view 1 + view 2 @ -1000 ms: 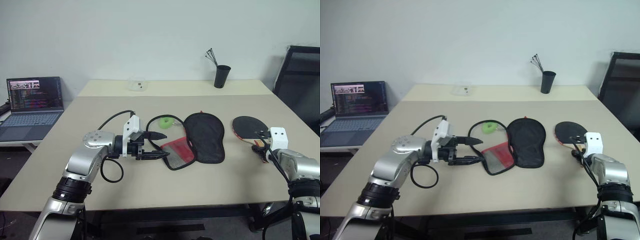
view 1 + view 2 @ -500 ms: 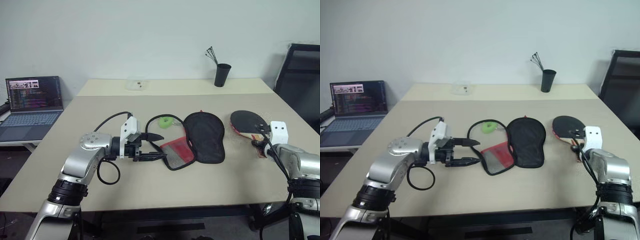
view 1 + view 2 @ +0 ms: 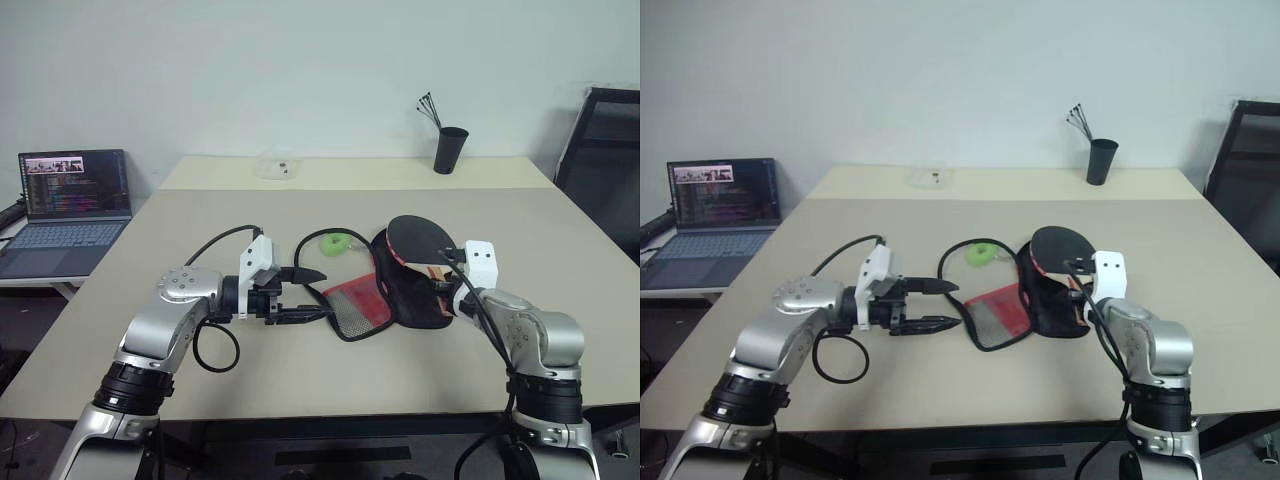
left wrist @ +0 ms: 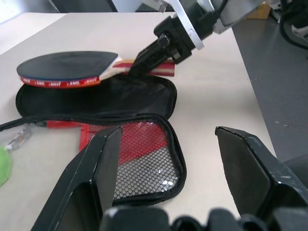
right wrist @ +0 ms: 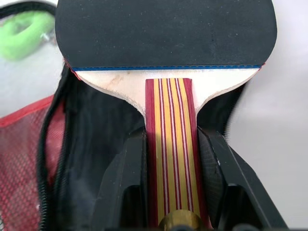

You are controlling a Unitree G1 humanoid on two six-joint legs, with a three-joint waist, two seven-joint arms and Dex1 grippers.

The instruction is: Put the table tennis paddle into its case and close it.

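The table tennis paddle [image 3: 418, 238] hangs low over the black half of the open case [image 3: 412, 303], its black face turned up. My right gripper [image 3: 446, 272] is shut on the striped wooden handle [image 5: 171, 139], one finger [image 5: 129, 166] on each side. The case lies flat mid-table with its red mesh flap [image 3: 355, 305] spread to the left and a green tag [image 3: 333, 243] behind it. My left gripper [image 3: 326, 293] is open and points at the mesh flap's left edge, its fingers [image 4: 103, 163] wide apart with nothing between them.
A laptop [image 3: 70, 195] stands on a side table at the far left. A black cup [image 3: 450, 150] with sticks and a small clear box [image 3: 275, 168] sit at the table's back. A black chair [image 3: 602, 150] is at the right.
My right gripper has carried the paddle left from the table's right side to over the case. The left gripper has stayed put.
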